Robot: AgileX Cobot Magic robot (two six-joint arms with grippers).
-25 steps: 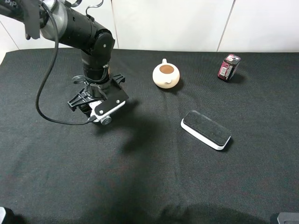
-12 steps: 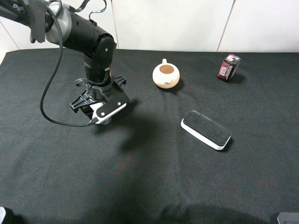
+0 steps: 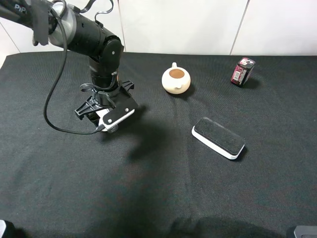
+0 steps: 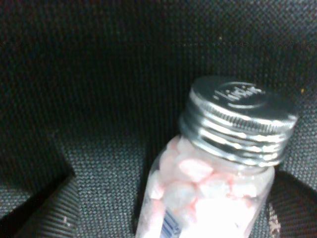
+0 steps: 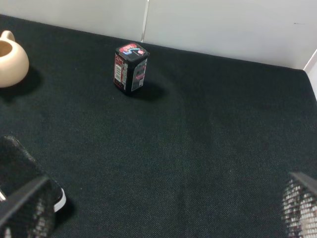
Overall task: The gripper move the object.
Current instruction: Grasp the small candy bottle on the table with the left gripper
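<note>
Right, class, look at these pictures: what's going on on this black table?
The left gripper is down on the black cloth with a small bottle between its fingers; the bottle has a metal cap and pale pink pieces inside. Whether the grip is closed cannot be told. The cream teapot, dark red box and black-topped block sit apart, untouched. The right gripper is open and holds nothing.

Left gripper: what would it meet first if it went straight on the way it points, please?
The bottle already sits within the left gripper, so next is probably the black cloth just past its cap; depth is unclear.
</note>
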